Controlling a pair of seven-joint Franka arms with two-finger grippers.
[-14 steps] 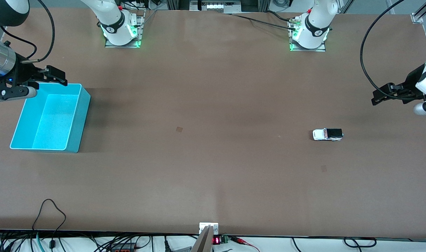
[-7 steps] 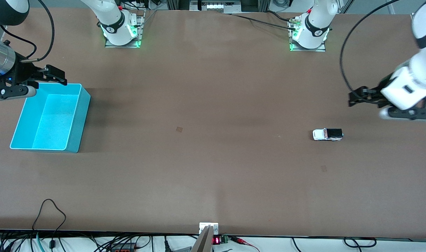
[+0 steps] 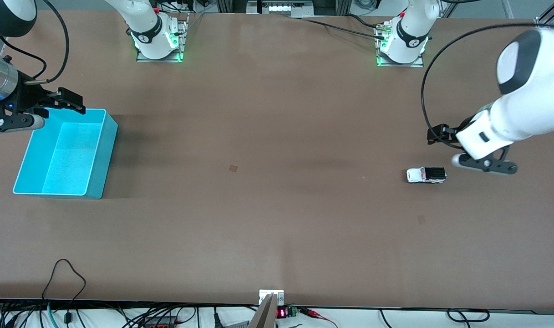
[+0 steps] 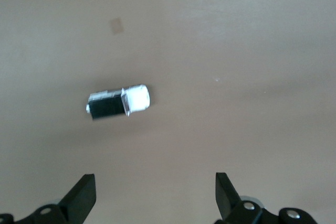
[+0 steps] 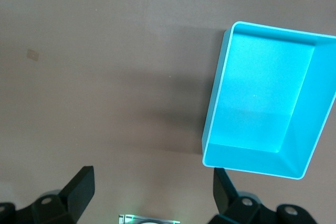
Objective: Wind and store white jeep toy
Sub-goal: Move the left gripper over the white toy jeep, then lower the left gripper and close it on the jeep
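Sitting alone on the surface, the white jeep toy (image 3: 426, 175) looked light, hard and rollable, best pinched across its sides. The left claw (image 4: 155, 195) hung open over the surface beside it; the right claw (image 5: 152, 192) waited open by the bin (image 3: 100, 150).

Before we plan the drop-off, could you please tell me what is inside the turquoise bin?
Nothing shows inside the turquoise bin: its floor and inner walls look bare. The white jeep toy sits on the table toward the left arm's end.

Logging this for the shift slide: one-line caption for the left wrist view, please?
Open left gripper above the table, white jeep toy ahead, not grasped.
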